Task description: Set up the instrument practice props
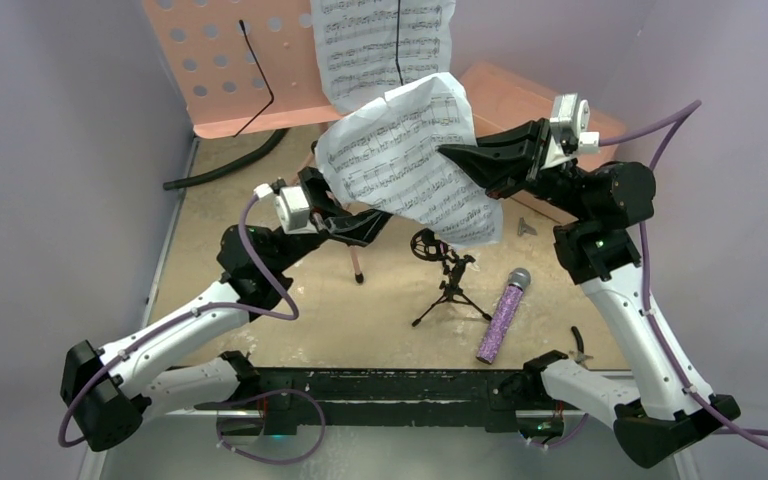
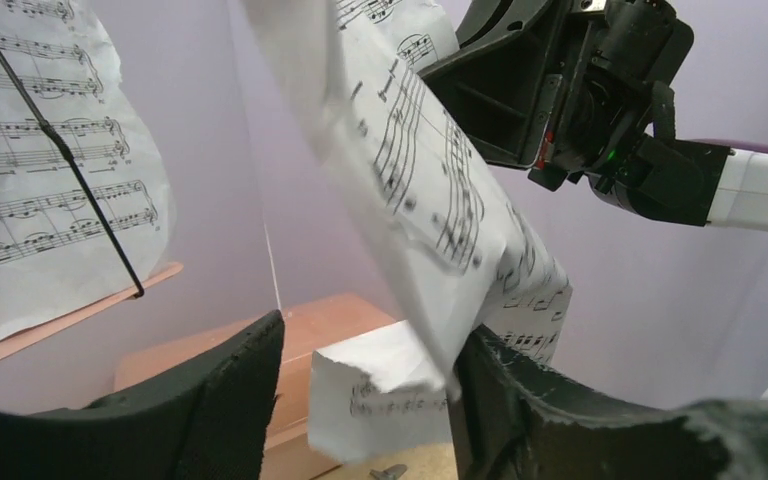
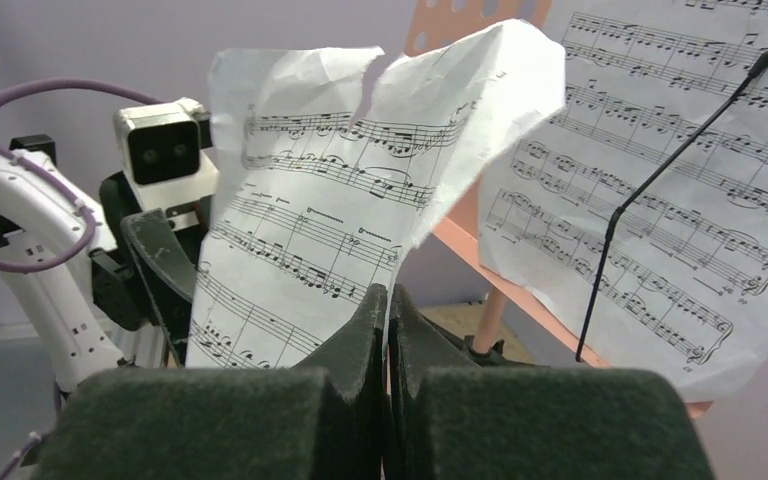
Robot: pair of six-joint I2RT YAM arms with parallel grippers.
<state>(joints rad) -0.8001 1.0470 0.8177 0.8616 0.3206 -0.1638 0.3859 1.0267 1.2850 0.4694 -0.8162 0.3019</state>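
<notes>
Item: loose page (image 1: 405, 160) — held mid-air between the arms, in front of the stand (image 1: 200, 110). Right gripper (image 3: 388, 300): clamped on its edge. Left gripper (image 2: 370, 345): jaws apart, straddling the lower corner. I'd close left squarely on paper before right lets go — it crumples easily.

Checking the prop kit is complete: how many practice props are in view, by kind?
Sheet-music pages: 2
Music stand: 1
Microphone: 1
Mic stand: 1
Total: 5
</notes>
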